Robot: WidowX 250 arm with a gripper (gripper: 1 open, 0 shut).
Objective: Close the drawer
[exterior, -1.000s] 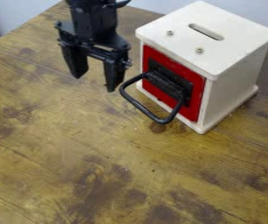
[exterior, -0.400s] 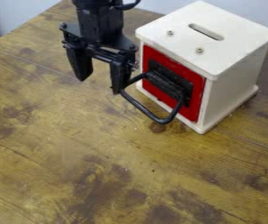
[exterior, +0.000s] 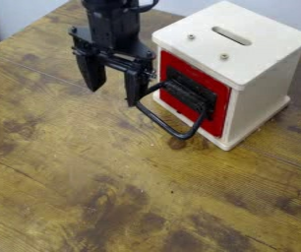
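Note:
The red drawer [exterior: 197,91] sits in the cream-white box [exterior: 233,44] at the right. Its red front panel faces front-left, and it looks nearly flush with the box face. Its large black loop handle [exterior: 166,116] hangs forward and down toward the table. My black gripper [exterior: 108,85] hovers just left of the drawer, fingers pointing down and spread apart, holding nothing. Its right finger [exterior: 131,89] is close to the handle's upper left end; I cannot tell if they touch.
The box has a slot [exterior: 231,36] on top and two small screws. The worn wooden table [exterior: 88,187] stretches to the front and left. A dark edge of the table runs at the far left top corner.
The gripper has shifted slightly right and down toward the drawer over the last second. The drawer and handle look unmoved.

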